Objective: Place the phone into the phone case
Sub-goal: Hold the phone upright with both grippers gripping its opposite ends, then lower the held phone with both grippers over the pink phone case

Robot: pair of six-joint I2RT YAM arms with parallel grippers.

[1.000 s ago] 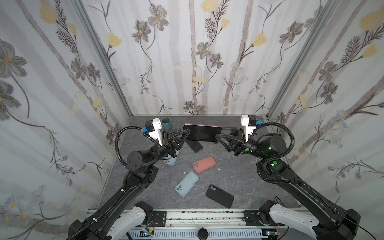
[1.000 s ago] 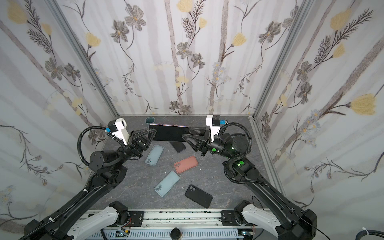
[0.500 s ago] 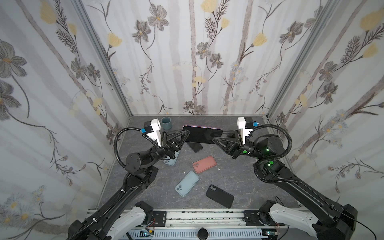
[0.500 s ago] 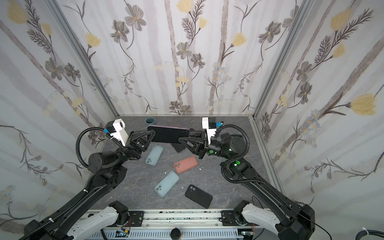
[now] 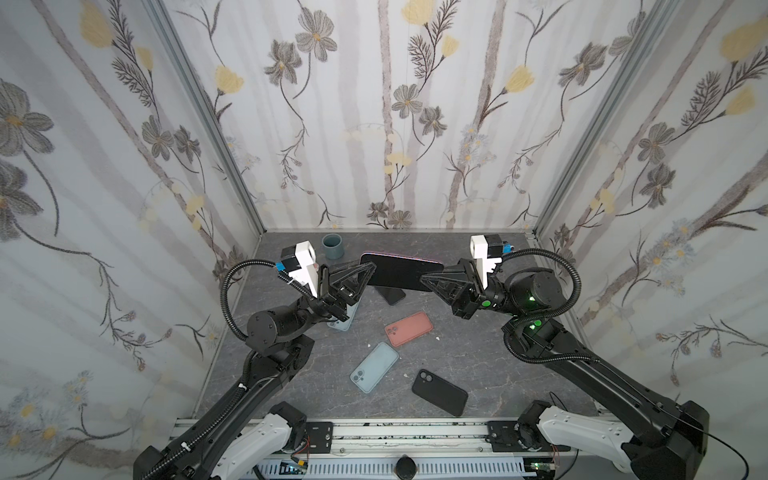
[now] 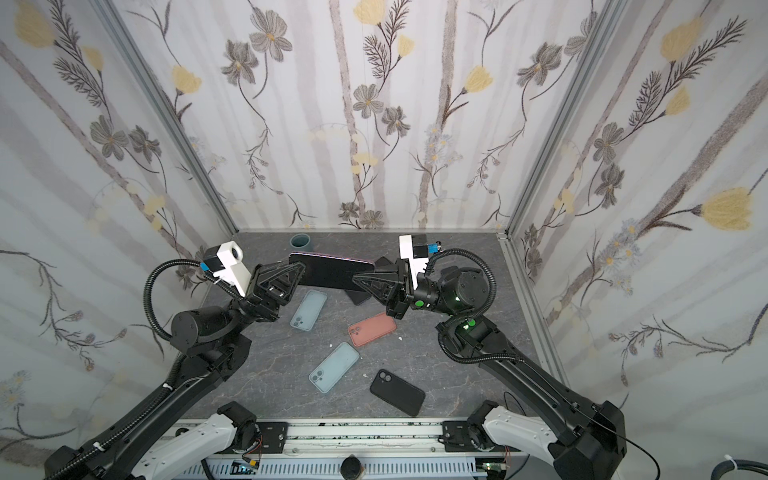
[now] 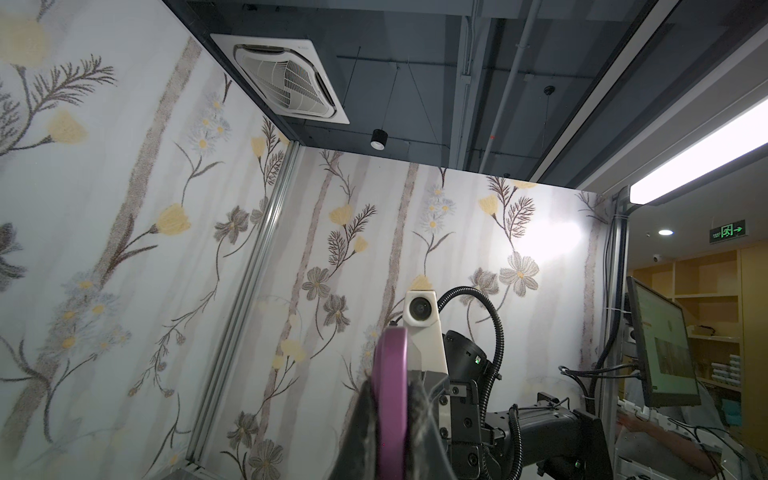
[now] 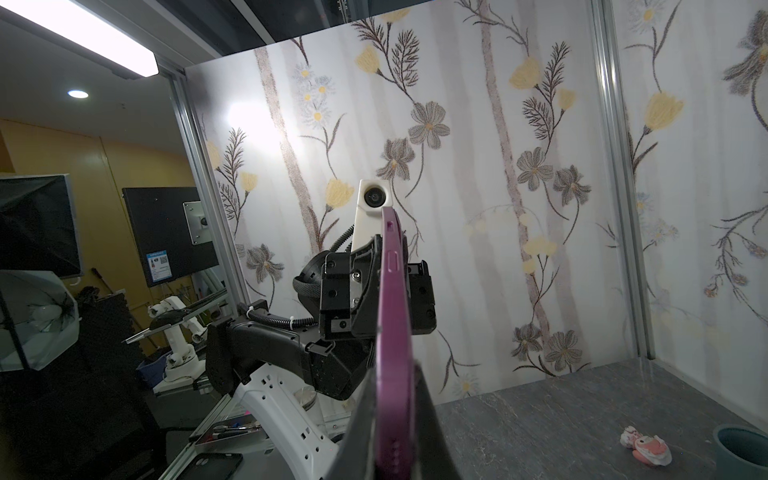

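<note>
In both top views the phone (image 5: 401, 272) (image 6: 328, 272) hangs level in the air above the rear of the table (image 5: 498, 374), well clear of it. The left gripper (image 5: 365, 270) is clamped on one short end and the right gripper (image 5: 428, 279) on the other, both jaws drawn narrow onto it. Its dark face is up, with a pinkish-purple rim along the far edge. Four spare cases lie unused on the table below: a salmon case (image 5: 409, 329), two pale blue cases (image 5: 374, 367) and a black case (image 5: 440, 392). The left wrist view looks along the phone edge-on. A purple case (image 7: 390, 395) wraps that edge, and the fingers of the left gripper (image 7: 390, 449) press it from both sides, blurred at close range. The right wrist view gives the same edge more sharply. The purple case (image 8: 392, 332) shows its button covers and a slot, and the right gripper (image 8: 395, 440) pinches its near end. Finding: the phone appears to be inside the purple case, so the main insertion is judged done. Edge-on, though, these views cannot confirm that every corner is seated. Outstanding, in my judgement: check the corners, press home any that stand proud, and set the assembly down.
</note>
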